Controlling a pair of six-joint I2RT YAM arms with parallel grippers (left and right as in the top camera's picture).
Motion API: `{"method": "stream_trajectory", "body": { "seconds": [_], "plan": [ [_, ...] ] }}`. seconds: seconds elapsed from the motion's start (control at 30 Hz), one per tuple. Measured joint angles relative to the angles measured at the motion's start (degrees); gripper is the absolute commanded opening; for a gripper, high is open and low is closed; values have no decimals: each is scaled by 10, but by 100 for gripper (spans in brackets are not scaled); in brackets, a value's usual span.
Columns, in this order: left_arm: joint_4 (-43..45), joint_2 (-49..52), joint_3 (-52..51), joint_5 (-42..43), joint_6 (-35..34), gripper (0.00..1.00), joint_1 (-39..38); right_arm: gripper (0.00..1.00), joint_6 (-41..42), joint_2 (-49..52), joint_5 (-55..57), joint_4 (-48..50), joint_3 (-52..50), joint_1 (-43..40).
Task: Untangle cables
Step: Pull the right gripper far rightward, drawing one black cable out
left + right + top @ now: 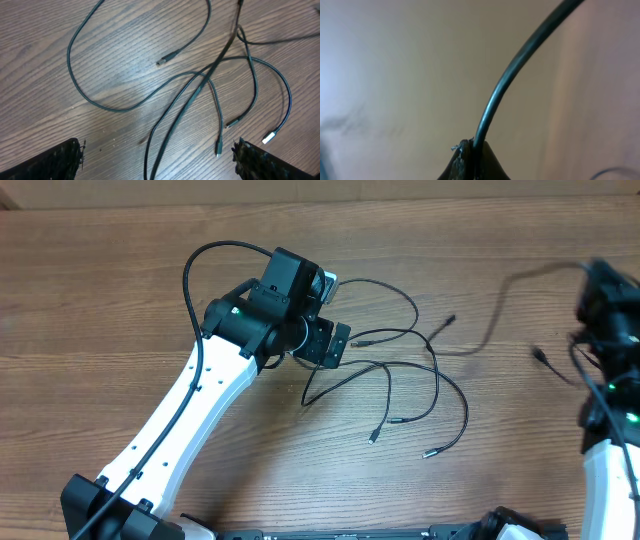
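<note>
a wooden table (100,300) filled the overhead view, its brown planks running from nine o'clock to three o'clock, with dark grain streaks and thin seams between them. at twelve o'clock a paler strip (300,188) ran along the far edge. in the left wrist view the wood lay close up, its grain slanting from eight o'clock up to two o'clock, with pale specks toward six o'clock. the right wrist view gave a dark cable against a blurred tan backdrop.

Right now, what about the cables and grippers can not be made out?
- Overhead: the right gripper is blurred at the edge.
- Overhead: the left arm covers part of the cables.
- Right wrist: the held cable leaves the top edge; all behind is blurred.
</note>
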Motion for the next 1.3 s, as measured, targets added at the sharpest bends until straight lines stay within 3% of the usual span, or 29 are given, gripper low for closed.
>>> {"method": "stream_trajectory", "body": {
  "seconds": [0.4, 0.8, 0.97, 1.3],
  "plan": [
    [0, 0, 0, 0, 0, 99, 0, 4, -146, 5, 17, -141, -1, -139],
    [0, 0, 0, 0, 0, 100, 0, 4, -186, 70, -66, -179, -1, -209],
    [0, 0, 0, 0, 0, 100, 0, 4, -212, 70, -172, -161, -1, -209],
    [0, 0, 0, 0, 0, 100, 0, 4, -245, 70, -540, -13, -2, -209]
  ]
}}
